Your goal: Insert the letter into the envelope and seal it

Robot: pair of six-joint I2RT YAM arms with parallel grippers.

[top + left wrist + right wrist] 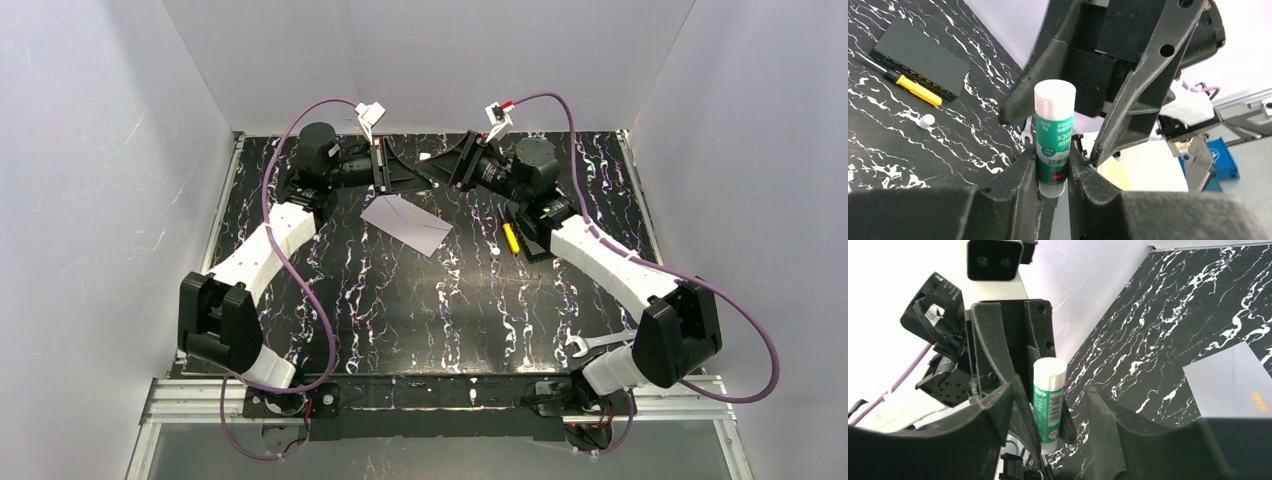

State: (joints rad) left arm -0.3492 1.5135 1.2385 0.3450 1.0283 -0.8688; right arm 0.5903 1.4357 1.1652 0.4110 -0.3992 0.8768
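Note:
The envelope (408, 222) lies flat on the black marbled table, and a corner of it shows in the right wrist view (1233, 380). The letter is out of view. My left gripper (1053, 170) is shut on a green and white glue stick (1054, 130), held above the table's far side. My right gripper (1045, 395) faces it, open. Its fingers (1128, 100) stand on either side of the stick's white cap end (1049, 371) without closing on it. Both grippers meet just beyond the envelope (430, 165).
A black box (920, 57) and a yellow-handled screwdriver (918, 90) lie right of the envelope; the screwdriver also shows in the top view (511, 238). A small white cap (926, 120) lies near them. A wrench (598, 344) lies near the right arm's base.

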